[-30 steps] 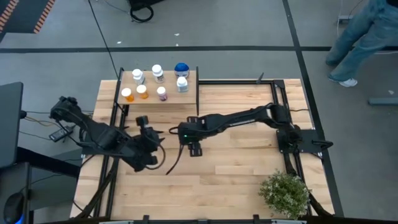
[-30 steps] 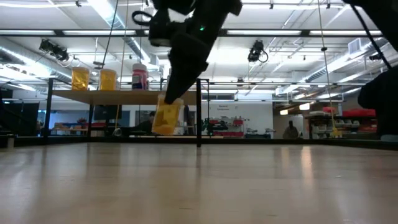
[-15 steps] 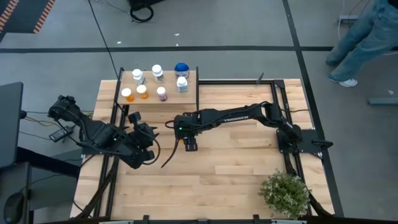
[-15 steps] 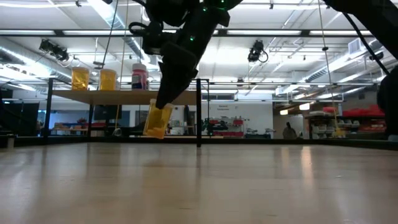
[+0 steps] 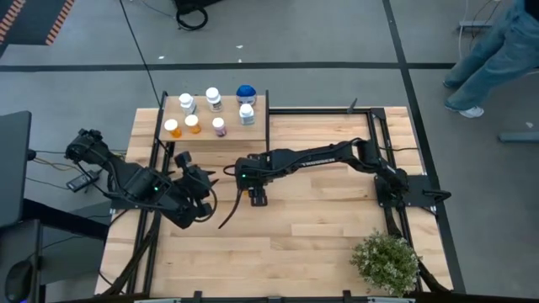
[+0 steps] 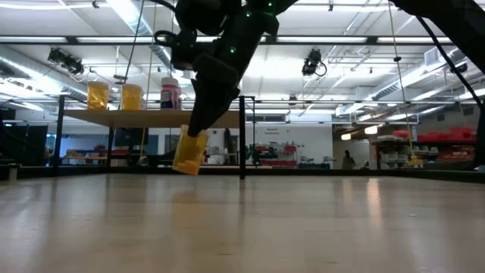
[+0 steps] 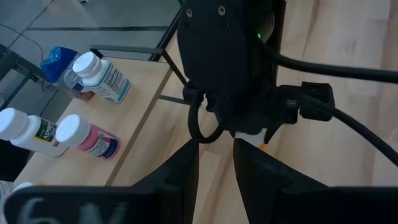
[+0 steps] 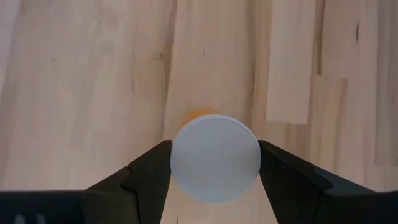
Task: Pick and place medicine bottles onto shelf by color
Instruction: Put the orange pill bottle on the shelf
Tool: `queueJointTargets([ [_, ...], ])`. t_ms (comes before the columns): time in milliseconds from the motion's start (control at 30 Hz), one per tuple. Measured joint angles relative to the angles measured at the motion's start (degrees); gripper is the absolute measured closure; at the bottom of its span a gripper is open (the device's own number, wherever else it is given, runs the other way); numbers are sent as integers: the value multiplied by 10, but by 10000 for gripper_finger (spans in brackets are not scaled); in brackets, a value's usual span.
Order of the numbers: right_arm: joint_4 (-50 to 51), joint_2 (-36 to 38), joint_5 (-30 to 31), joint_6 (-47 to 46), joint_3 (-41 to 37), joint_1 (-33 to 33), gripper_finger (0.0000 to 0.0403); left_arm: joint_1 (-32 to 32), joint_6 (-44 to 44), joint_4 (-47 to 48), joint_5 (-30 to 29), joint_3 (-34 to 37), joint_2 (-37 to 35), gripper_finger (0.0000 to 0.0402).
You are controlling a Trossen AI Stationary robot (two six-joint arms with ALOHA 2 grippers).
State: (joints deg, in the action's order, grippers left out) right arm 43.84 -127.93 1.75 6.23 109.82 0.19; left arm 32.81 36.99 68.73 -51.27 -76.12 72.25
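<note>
My right gripper [image 8: 214, 155] hangs over the table's middle left, shut on an orange medicine bottle [image 6: 188, 152] with a white cap. The shelf [image 5: 229, 104] stands at the far left and carries two orange bottles [image 5: 172, 127], a pinkish one [image 5: 219, 126], white ones [image 5: 213, 98] and a blue-topped one [image 5: 245, 92], each standing on its base. My left gripper [image 7: 216, 158] waits just left of the right gripper [image 5: 244, 175]. Its fingers stand a narrow gap apart with nothing between them. My right gripper pinches the bottle's round white cap [image 8: 214, 158] by its two opposite sides between its two fingers. The fingers slant down from above. The orange body [image 6: 186, 155] hangs tilted below them, clear of the tabletop.
A green potted plant [image 5: 386, 261] stands at the near right corner. Black frame rails [image 5: 377, 147] run along the table's sides. A person [image 5: 497, 50] stands on the floor beyond the far right corner. Bare planks lie in the table's middle and near side.
My right gripper has carried the orange bottle toward the table's left edge, nearer the shelf, and a little down; the bottle stays tilted and clear of the table. My left gripper has rolled a little about its own line without shifting place.
</note>
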Motion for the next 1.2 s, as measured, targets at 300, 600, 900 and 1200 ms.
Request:
queueJointTargets([
  [300, 0, 1, -1, 4, 0, 1, 168, 0, -1, -5, -2, 0, 0, 294],
  [600, -2, 1, -21, 0, 0, 1, 154, 0, -2, -3, -2, 0, 6, 294],
  [900, 15, 3, -24, 3, 0, 1, 153, 0, -2, -3, -2, 0, 6, 294],
  [1200, 205, 34, -22, -34, 1, 6, 152, -22, -16, -57, 5, 61, 5, 272],
])
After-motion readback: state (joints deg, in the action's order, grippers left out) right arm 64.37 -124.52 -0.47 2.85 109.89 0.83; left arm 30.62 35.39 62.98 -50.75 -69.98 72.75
